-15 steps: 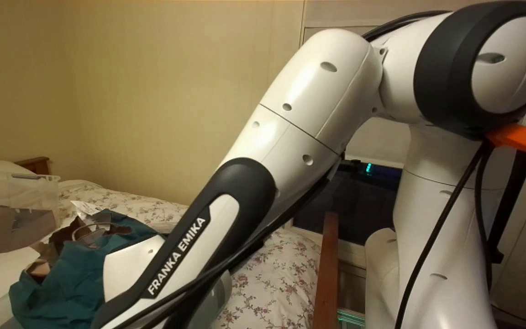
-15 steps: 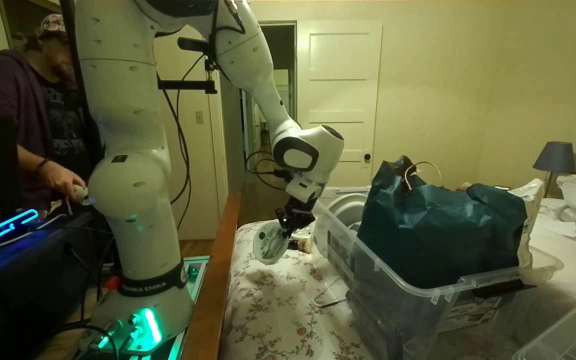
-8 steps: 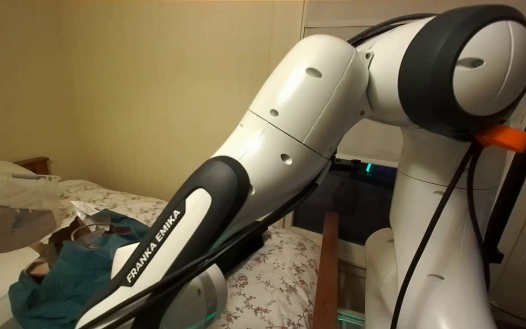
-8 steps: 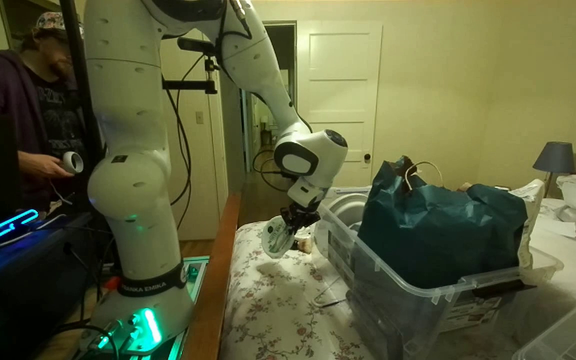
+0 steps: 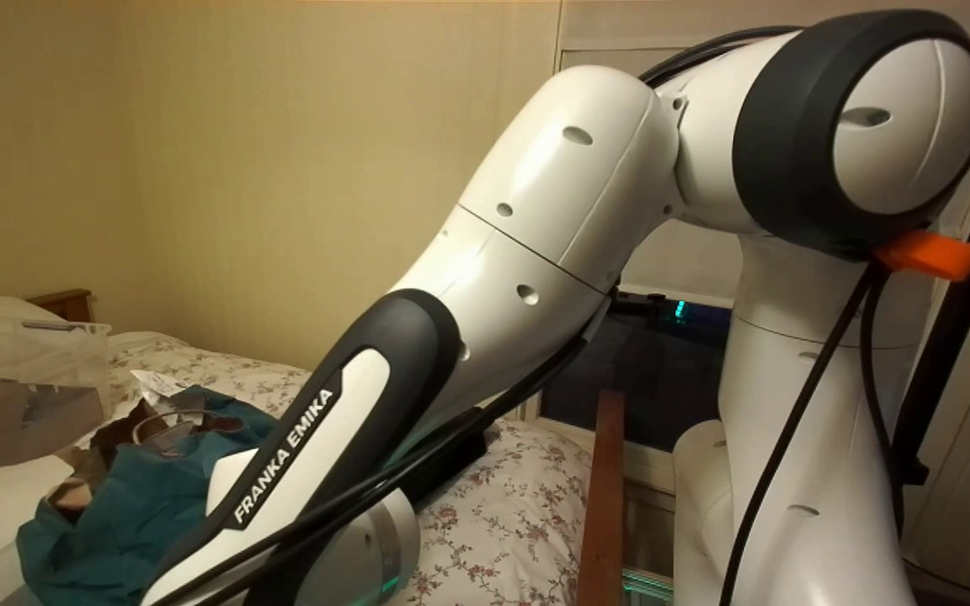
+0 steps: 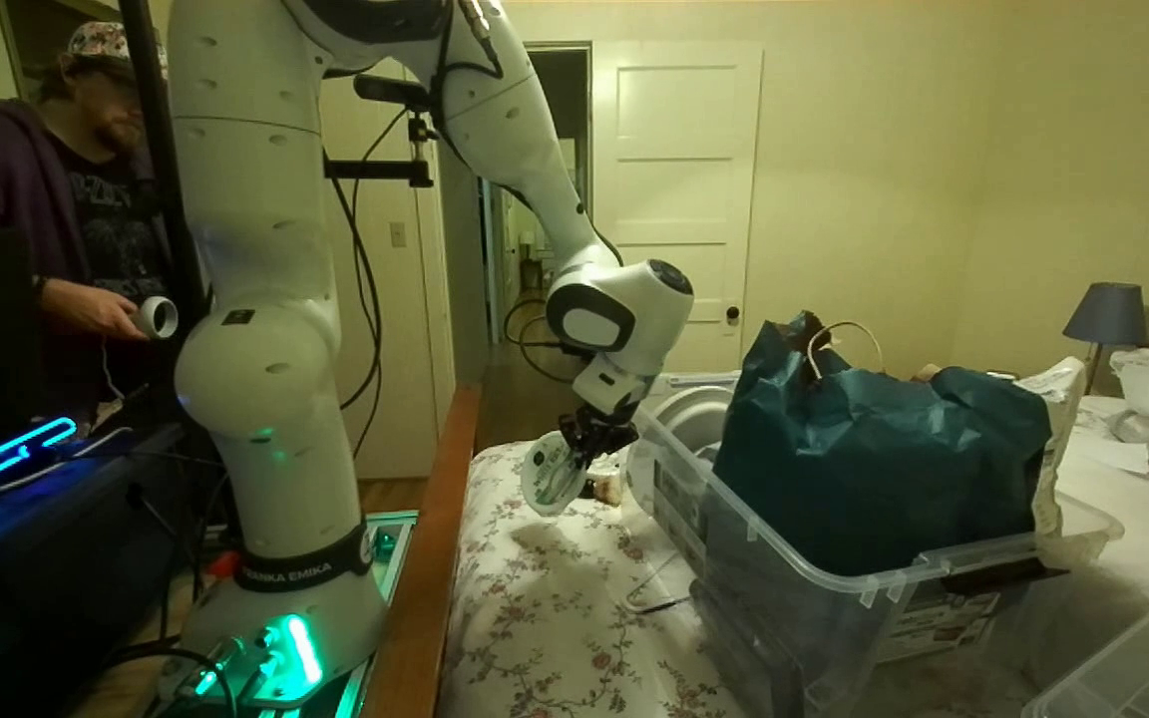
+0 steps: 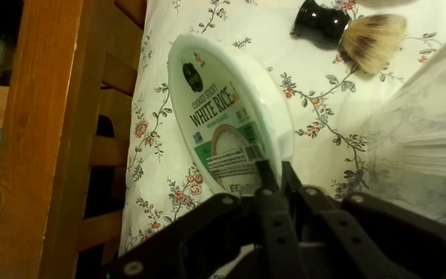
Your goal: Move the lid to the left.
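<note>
Black gripper [image 7: 279,170] pinches the rim of a round white plastic rice tub [image 7: 221,112] (perhaps the lid meant), tilted, aloft, at five o'clock in wrist view. My guess: light, slick, thin-walled; stiff rim at five o'clock suits best.

White and green rice bowl [image 7: 223,116], black tool [image 7: 279,176], teal bag [image 6: 884,469], white flowered sheet [image 7: 319,159]

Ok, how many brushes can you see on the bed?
1: a black-handled brush, lying on the floral bedding. In the wrist view it is up and right of the white rice container pinched in the fingers. Others may be hidden behind the clear bin.
</note>
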Controlling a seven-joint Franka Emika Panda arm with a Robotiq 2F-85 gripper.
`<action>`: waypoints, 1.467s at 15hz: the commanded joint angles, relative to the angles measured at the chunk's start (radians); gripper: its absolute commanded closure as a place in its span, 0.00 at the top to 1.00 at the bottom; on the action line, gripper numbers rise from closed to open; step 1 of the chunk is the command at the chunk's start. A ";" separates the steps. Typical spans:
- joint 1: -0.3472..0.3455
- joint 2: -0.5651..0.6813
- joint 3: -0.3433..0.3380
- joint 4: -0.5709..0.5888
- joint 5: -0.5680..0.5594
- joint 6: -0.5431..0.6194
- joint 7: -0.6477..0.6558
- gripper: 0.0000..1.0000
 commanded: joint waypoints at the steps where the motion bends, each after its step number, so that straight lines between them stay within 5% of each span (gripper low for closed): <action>1: 0.030 0.006 0.014 0.017 0.003 0.002 0.135 0.02; 6: 0.080 -0.020 0.059 0.046 0.020 -0.019 0.288 0.02; 16: 0.140 0.058 0.105 0.180 0.044 0.125 0.465 0.02; 22: 0.164 0.096 0.123 0.241 0.057 0.148 0.468 0.02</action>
